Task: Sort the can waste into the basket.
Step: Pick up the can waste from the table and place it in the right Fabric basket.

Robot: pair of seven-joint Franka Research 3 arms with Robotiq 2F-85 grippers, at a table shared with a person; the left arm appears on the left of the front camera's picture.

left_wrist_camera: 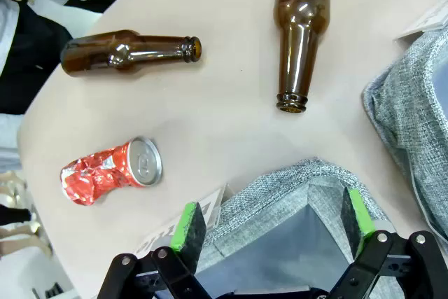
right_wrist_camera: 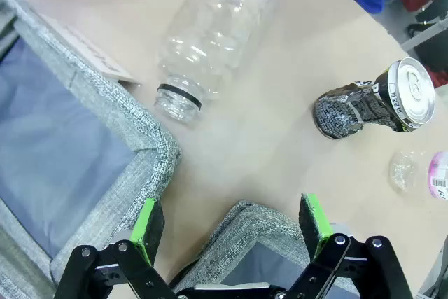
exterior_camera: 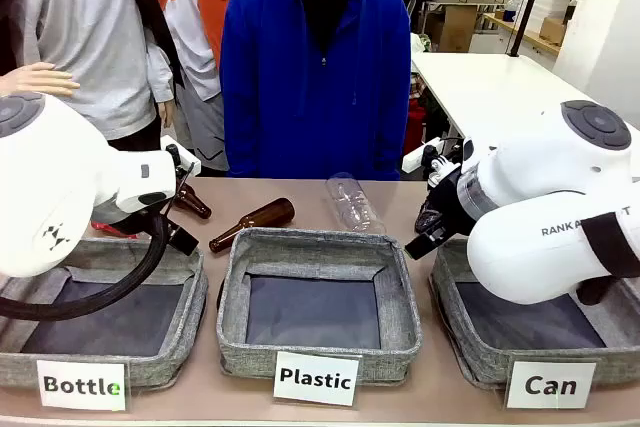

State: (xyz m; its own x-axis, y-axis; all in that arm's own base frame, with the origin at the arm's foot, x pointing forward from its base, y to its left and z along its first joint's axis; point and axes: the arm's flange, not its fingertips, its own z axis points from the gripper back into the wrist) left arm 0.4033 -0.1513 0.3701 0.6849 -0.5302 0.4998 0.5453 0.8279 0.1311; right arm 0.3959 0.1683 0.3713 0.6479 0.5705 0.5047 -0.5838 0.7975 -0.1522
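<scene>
A red crushed can [left_wrist_camera: 112, 170] lies on the tan table in the left wrist view, ahead and to the left of my open left gripper [left_wrist_camera: 271, 219]. That gripper hovers over a corner of the "Bottle" basket [left_wrist_camera: 301, 181]. A dark crushed can [right_wrist_camera: 369, 107] with a silver top lies ahead and to the right of my open right gripper [right_wrist_camera: 232, 222], which hangs above a corner of the "Can" basket [right_wrist_camera: 225, 244]. In the front view the "Can" basket [exterior_camera: 468, 355] stands at the right under my right arm, and both grippers [exterior_camera: 180, 235] [exterior_camera: 432, 231] are empty.
Two brown glass bottles [left_wrist_camera: 127, 52] [left_wrist_camera: 299, 33] lie beyond the red can. A clear plastic bottle [right_wrist_camera: 218, 27] lies by the "Plastic" basket [exterior_camera: 395, 292], another [right_wrist_camera: 414, 170] right of the dark can. A person in blue stands at the far side.
</scene>
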